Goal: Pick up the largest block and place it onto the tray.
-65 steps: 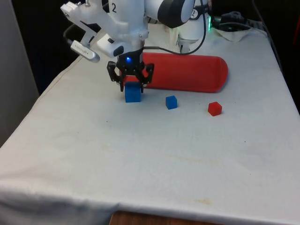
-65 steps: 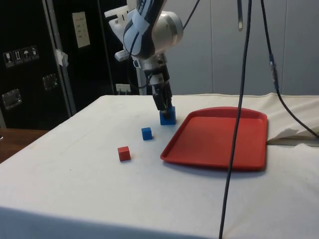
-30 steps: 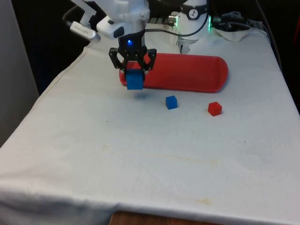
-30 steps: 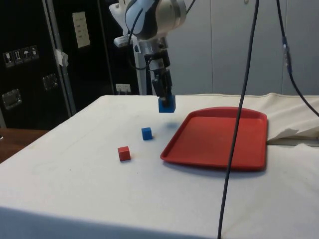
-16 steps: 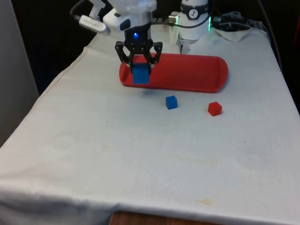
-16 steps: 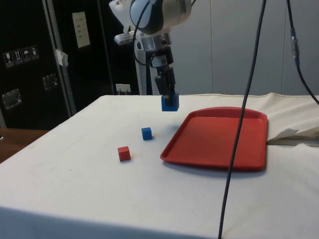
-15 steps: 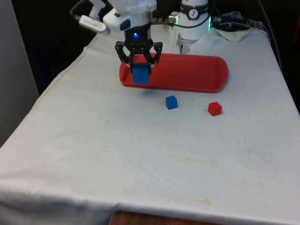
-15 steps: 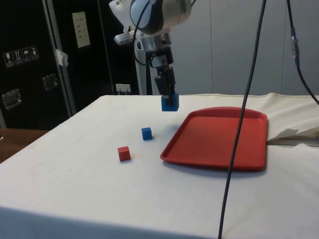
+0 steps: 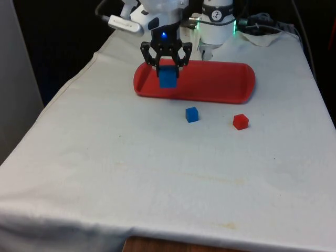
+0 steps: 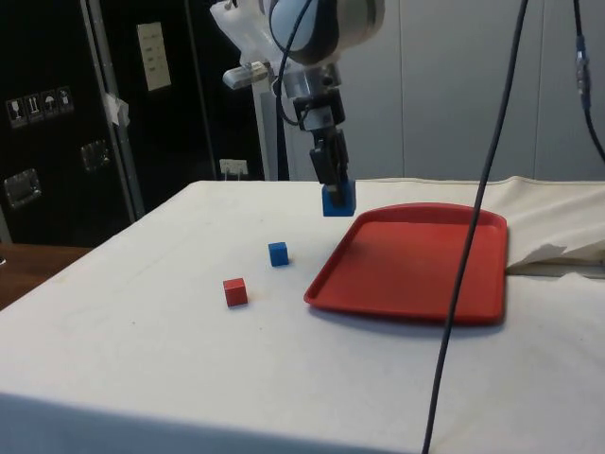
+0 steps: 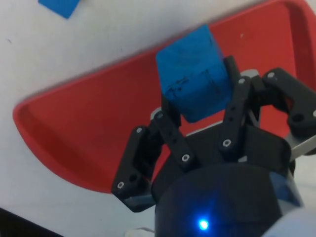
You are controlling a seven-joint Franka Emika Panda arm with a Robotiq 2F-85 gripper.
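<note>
**Block held over tray edge**

Gripper [image 9: 168, 67] fingers clamp the large blue block [image 9: 168, 79], which we see held in the air above the red tray [image 9: 220, 84], over its end at the front view's left. A small blue cube [image 9: 192, 114] and a red cube [image 9: 240, 122] lie on the white cloth [image 9: 157, 173] near the tray.

The fingers [image 11: 168, 126] hide the large blue block's [image 11: 193, 76] sides.

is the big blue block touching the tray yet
Apart. In the side view the big blue block, held by the gripper, hangs clear above the tray's rim.
</note>
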